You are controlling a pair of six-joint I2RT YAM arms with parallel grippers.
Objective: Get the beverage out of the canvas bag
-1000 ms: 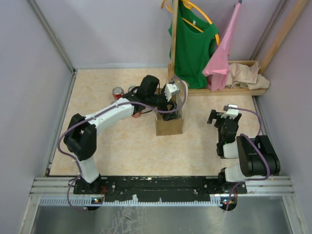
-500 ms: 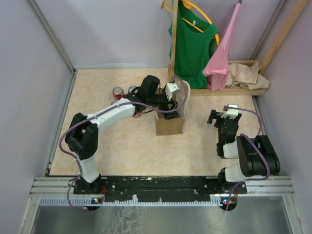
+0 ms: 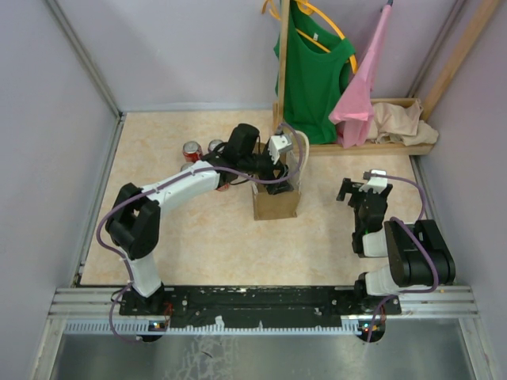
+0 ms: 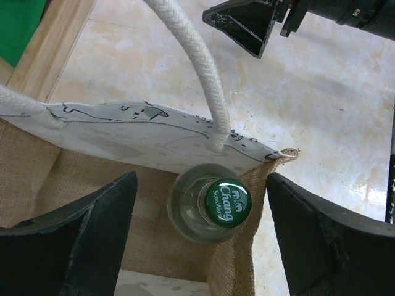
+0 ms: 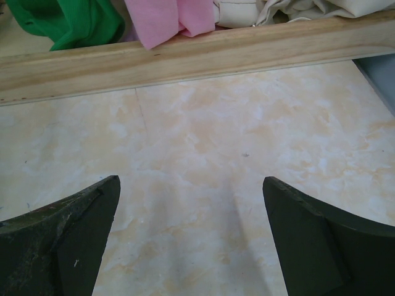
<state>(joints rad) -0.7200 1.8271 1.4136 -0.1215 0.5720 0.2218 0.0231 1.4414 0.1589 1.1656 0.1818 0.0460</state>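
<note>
The tan canvas bag [image 3: 276,203] stands upright mid-floor, with a burlap inner wall [image 4: 92,179] and white rope handles [image 4: 200,80]. Inside it, in the right-hand corner, stands the beverage [image 4: 227,201], a clear glass bottle with a green "Chang" cap. My left gripper [image 3: 279,169] is over the bag's mouth. In the left wrist view the left gripper [image 4: 200,188] is open, its jaws on either side of the bottle's top with a gap on each side. My right gripper [image 3: 358,192] rests to the right of the bag. The right gripper [image 5: 191,185] is open over bare floor.
Two cans [image 3: 192,150] stand on the floor behind the left arm. A wooden rack base [image 5: 185,58] at the back right carries a green shirt [image 3: 317,71], a pink cloth [image 3: 363,91] and a beige cloth heap [image 3: 400,123]. Purple walls close in the floor.
The left wrist has shifted very slightly over the bag's mouth. The right arm has not moved.
</note>
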